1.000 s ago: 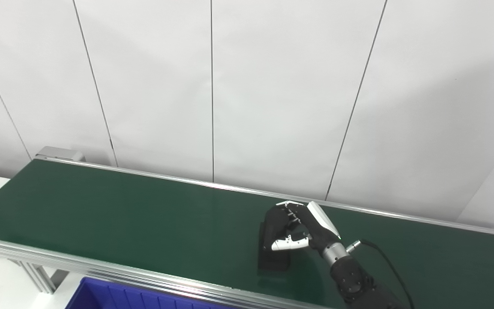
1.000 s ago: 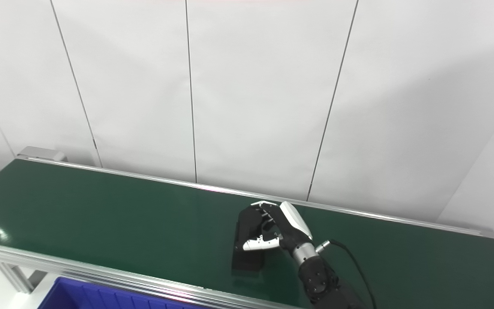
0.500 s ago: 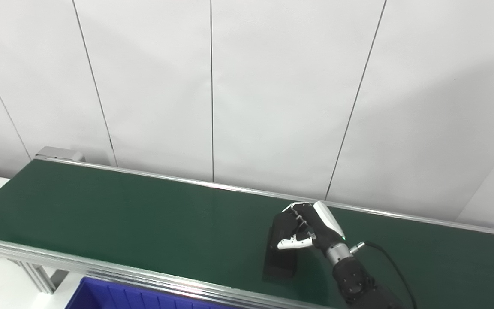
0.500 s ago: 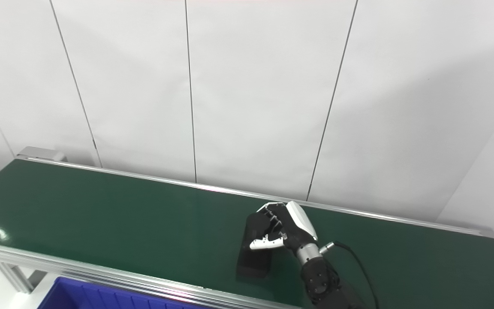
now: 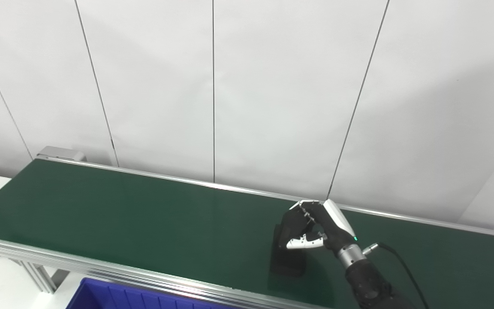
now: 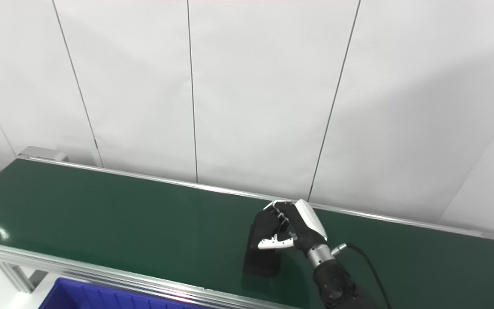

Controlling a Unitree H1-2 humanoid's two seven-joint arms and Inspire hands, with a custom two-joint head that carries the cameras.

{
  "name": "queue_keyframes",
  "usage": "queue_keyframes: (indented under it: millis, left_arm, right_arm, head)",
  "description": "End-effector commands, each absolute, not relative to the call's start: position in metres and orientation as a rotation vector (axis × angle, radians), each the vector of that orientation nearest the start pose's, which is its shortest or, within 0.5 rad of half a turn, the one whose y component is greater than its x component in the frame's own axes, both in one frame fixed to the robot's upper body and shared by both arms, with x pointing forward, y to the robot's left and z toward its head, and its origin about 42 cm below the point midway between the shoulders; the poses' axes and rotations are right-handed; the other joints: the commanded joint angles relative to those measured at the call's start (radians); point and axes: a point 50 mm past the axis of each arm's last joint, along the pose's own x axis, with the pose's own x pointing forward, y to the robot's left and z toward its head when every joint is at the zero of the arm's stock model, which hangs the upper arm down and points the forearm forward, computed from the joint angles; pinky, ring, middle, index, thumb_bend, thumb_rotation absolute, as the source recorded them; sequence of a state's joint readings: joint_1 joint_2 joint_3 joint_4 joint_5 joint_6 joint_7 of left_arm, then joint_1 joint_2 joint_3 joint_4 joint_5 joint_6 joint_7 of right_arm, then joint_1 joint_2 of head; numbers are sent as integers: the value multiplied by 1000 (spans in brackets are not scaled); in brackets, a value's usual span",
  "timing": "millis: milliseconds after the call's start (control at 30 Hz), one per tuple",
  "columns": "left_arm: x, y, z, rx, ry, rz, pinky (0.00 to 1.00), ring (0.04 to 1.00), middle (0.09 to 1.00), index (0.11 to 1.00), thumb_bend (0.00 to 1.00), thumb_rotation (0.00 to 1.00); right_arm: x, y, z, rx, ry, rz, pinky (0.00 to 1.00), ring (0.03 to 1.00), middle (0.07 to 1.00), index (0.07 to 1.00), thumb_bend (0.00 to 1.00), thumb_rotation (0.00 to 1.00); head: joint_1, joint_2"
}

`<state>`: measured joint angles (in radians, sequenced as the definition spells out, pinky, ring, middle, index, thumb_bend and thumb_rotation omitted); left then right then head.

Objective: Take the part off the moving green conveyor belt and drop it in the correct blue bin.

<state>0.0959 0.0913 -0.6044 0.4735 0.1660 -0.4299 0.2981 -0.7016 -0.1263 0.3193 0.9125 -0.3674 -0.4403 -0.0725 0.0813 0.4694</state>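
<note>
Right hand and black part shifted rightward, fingers clamped on part's top

the flat rubber conveyor belt is plain dark green with silver metal rails. on it, the rectangular block part is black. the black-and-white robot right hand is there. below the belt, the plastic bin is blue.

The conveyor belt is smooth green with a faint sheen, its rails brushed metal; the part matt black; the blue bin glossy ribbed plastic
</note>
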Motion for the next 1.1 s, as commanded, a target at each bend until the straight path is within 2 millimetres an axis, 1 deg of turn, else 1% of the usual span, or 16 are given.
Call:
queue_keyframes:
  millis: [0, 167, 233, 267, 300, 333, 367, 400, 433, 467, 500, 533, 633, 767, 900, 1067]
  left_arm:
    - [181, 109, -20, 191, 25, -377, 814, 880, 887, 857, 868, 987]
    - [184, 108, -18, 194, 16, -374, 822, 887, 897, 866, 839, 999]
    - [185, 109, -17, 206, 5, -369, 822, 885, 896, 871, 809, 1000]
    - [186, 111, -16, 206, 1, -368, 822, 885, 896, 871, 807, 1000]
    - [186, 113, -15, 206, -1, -368, 830, 891, 901, 880, 794, 1000]
    - [187, 116, -14, 201, -2, -368, 833, 894, 903, 883, 790, 1000]
    - [188, 118, -14, 198, -2, -369, 847, 902, 910, 888, 783, 1000]
    - [188, 121, -13, 198, -2, -370, 855, 907, 913, 891, 780, 1000]
    - [189, 123, -13, 199, -3, -370, 872, 917, 922, 900, 776, 1000]
    - [189, 126, -11, 197, -7, -369, 888, 928, 932, 910, 770, 1000]
    - [189, 129, -10, 195, -9, -368, 897, 934, 938, 917, 763, 1000]
    - [189, 132, -8, 187, -10, -367, 905, 940, 943, 923, 757, 1000]
    - [188, 144, 0, 156, -21, -363, 961, 979, 976, 951, 755, 1000]
    - [190, 160, 10, 143, -45, -360, 992, 988, 982, 966, 690, 1000]
    - [194, 179, 17, 114, -52, -363, 1000, 991, 978, 967, 676, 1000]
    - [200, 196, 29, 93, -84, -363, 972, 970, 962, 940, 773, 1000]
  right_arm:
    - [477, -148, 156, -623, -359, 408, 350, 394, 481, 525, 518, 0]
    - [461, -156, 165, -590, -394, 382, 341, 389, 499, 532, 513, 0]
    - [452, -163, 167, -550, -406, 364, 330, 391, 498, 531, 513, 0]
    - [446, -167, 169, -538, -410, 349, 330, 391, 498, 531, 513, 0]
    - [443, -169, 170, -531, -412, 338, 330, 391, 499, 532, 512, 0]
    - [437, -173, 172, -524, -415, 326, 331, 391, 499, 532, 512, 0]
    - [433, -175, 172, -520, -416, 318, 342, 397, 501, 528, 513, 0]
    - [428, -179, 172, -513, -417, 306, 347, 400, 503, 526, 513, 0]
    - [424, -181, 172, -508, -418, 298, 370, 412, 502, 518, 514, 0]
    - [418, -187, 170, -510, -409, 275, 382, 419, 503, 510, 515, 0]
    - [414, -191, 168, -512, -402, 259, 378, 419, 507, 507, 515, 0]
    - [408, -196, 166, -512, -394, 237, 374, 419, 510, 504, 516, 0]
    - [389, -214, 160, -522, -378, 190, 297, 384, 496, 536, 510, 0]
    - [367, -231, 158, -543, -338, 142, 309, 391, 493, 532, 512, 0]
    - [342, -243, 159, -560, -282, 88, 259, 375, 501, 539, 509, 0]
    - [321, -254, 162, -596, -255, 51, 336, 398, 503, 525, 513, 0]
  head:
    - [-10, -3]
    - [-34, -5]
    - [-83, -4]
    - [-135, 5]
    - [-135, 5]
    - [-208, 14]
    - [-208, 14]
    - [-270, 23]
    - [-280, 24]
    - [-337, 37]
    - [-337, 37]
    - [-396, 53]
    - [-494, 93]
    - [-592, 144]
    - [-665, 184]
    - [-714, 233]
